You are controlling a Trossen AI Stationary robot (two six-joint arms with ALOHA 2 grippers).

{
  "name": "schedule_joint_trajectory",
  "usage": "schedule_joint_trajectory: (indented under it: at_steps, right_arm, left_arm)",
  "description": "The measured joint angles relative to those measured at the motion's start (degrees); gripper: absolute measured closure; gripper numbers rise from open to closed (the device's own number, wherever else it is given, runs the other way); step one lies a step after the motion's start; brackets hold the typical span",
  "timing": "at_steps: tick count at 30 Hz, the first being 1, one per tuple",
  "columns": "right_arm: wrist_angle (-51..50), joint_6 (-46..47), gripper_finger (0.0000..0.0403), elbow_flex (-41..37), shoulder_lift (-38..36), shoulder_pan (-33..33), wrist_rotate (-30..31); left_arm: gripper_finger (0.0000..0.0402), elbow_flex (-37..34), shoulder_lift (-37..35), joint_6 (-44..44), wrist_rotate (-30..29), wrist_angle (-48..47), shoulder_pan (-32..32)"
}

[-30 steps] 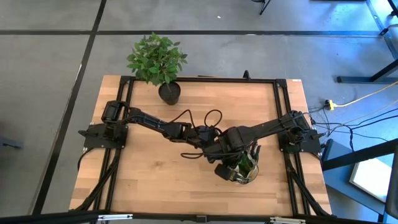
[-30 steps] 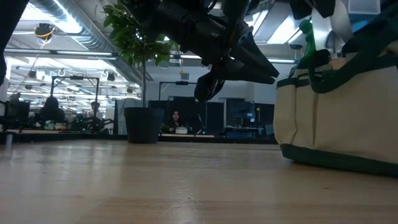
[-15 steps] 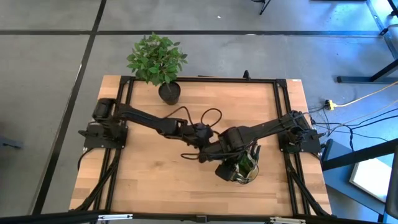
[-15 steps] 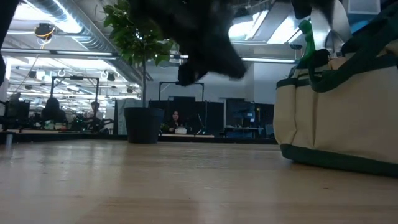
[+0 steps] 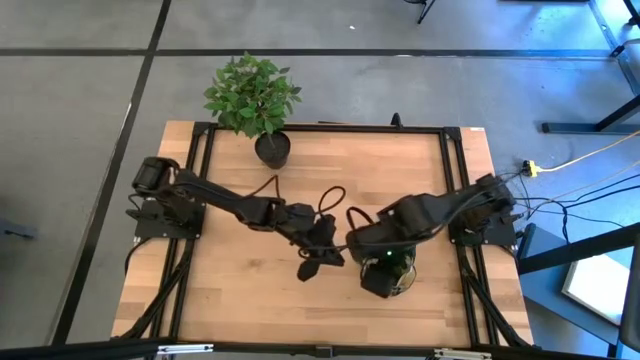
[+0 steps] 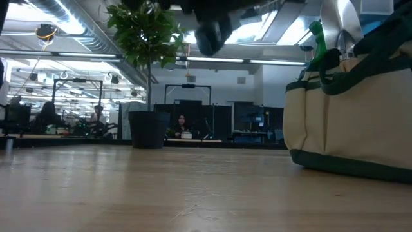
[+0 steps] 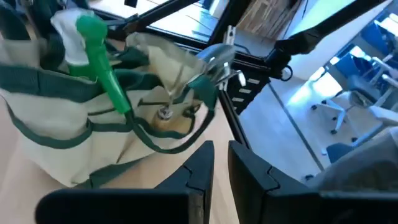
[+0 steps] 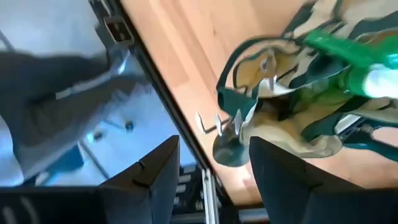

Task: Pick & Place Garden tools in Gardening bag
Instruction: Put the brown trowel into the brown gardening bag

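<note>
The gardening bag (image 6: 347,122), tan with green trim and loop handles, stands on the table at the near right. A green spray bottle (image 7: 99,56) and metal tool heads (image 7: 211,59) stick up out of it; the fork's tines (image 8: 214,124) show in the right wrist view. My right gripper (image 8: 211,168) hangs open above the bag (image 5: 405,268), pointing steeply down, with nothing between its fingers. My left gripper (image 5: 308,268) hovers left of the bag, high over the table. It is shut and empty (image 7: 221,171), and it faces the bag (image 7: 56,143).
A leafy plant (image 5: 252,92) in a black pot (image 5: 272,150) stands at the table's far edge, left of centre. Bare wood lies left of the bag and along the near edge (image 6: 161,187). People sit at desks in the room beyond the table.
My left gripper has drawn back from beside the bag toward the table's near edge and risen, rolling as it went. In the low view it has climbed almost out of the picture. My right gripper has risen above the bag. The bag and the tools in it have stayed put.
</note>
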Motion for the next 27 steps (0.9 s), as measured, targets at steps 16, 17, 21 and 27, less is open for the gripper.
schedule_joint_trajectory:
  at_steps: [16,17,21,27]
  right_arm:
    - [-0.4,19.7,0.0208,0.3,-2.0,10.6,15.8]
    - [-0.4,20.4,0.0208,0.3,-2.0,10.8,16.1]
    - [-0.2,21.4,0.0208,0.3,-2.0,11.5,16.2]
    - [-0.4,21.7,0.0208,0.3,-2.0,12.6,18.9]
  left_arm:
    - [0.0358,3.3,7.5,4.8,-6.4,14.9,0.4]
    - [0.0354,3.8,7.8,4.8,-6.7,14.6,0.5]
    - [0.0326,6.3,8.8,4.8,-7.2,11.7,0.9]
    - [0.0276,6.7,9.0,5.5,-5.7,10.3,0.6]
